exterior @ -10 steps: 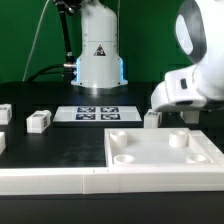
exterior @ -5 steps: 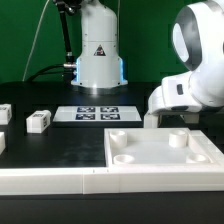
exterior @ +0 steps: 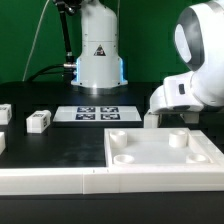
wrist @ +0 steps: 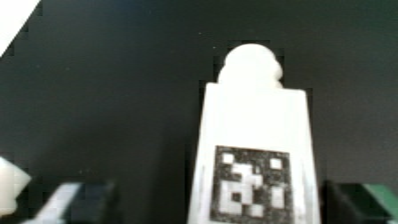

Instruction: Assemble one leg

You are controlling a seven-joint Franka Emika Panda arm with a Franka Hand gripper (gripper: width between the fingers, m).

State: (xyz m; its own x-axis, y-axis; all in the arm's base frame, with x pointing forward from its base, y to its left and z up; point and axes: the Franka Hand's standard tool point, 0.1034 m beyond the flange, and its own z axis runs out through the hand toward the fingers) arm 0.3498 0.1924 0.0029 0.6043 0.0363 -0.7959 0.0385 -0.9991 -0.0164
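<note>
In the wrist view a leg (wrist: 249, 130) lies on the black table, a white block with a rounded peg end and a black-and-white tag. My gripper (wrist: 217, 202) is open and straddles the leg's tagged end. One dark finger (wrist: 75, 200) and the other finger (wrist: 365, 198) stand on either side of it, each with a gap to the leg. In the exterior view the same leg (exterior: 152, 118) shows just under my white hand (exterior: 180, 95), behind the large white plate (exterior: 205, 152) with round corner sockets.
Another leg (exterior: 38, 121) lies at the exterior view's left, and a further white part (exterior: 3, 113) at the left edge. The marker board (exterior: 98, 113) lies in the middle before the robot base (exterior: 98, 55). A white ledge (exterior: 60, 180) runs along the front.
My hand has shifted slightly towards the exterior view's left over the leg since a second ago. The leg and the other parts have not moved.
</note>
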